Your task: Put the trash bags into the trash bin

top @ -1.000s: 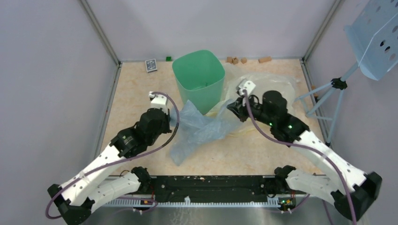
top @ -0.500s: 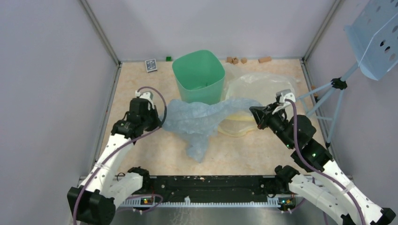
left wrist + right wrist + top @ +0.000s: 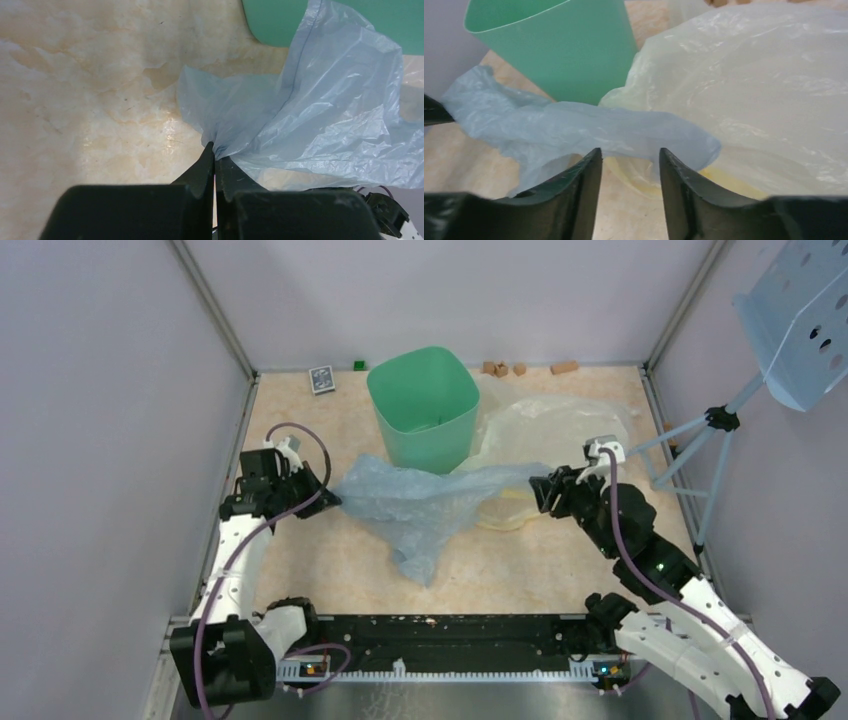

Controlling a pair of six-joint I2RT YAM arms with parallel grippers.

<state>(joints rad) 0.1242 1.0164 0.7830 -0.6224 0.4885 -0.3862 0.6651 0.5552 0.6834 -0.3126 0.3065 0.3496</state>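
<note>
The pale blue trash bag [image 3: 420, 505] lies stretched and crumpled on the table in front of the mint-green trash bin [image 3: 422, 400]. My left gripper [image 3: 325, 498] is shut on the bag's left corner; the left wrist view shows the film [image 3: 310, 115] pinched at the fingertips of that gripper [image 3: 215, 150], with the bin [image 3: 350, 20] behind. My right gripper [image 3: 540, 490] is open at the bag's right end. In the right wrist view the bag [image 3: 574, 125] drapes just past the tips of the right gripper [image 3: 630, 152], nothing between them, in front of the bin [image 3: 559, 45].
A larger cream-yellow plastic bag [image 3: 560, 425] lies right of the bin, partly under the blue bag's end [image 3: 764, 100]. A card deck [image 3: 321, 379], a green cube [image 3: 358, 365] and wooden blocks [image 3: 500, 368] sit along the back edge. A tripod with a blue perforated panel [image 3: 800, 320] stands right.
Both arms have drawn apart, spreading the blue bag sideways across the table. The left gripper carried its corner further left. The right gripper has opened and the bag's right end has slipped out.
</note>
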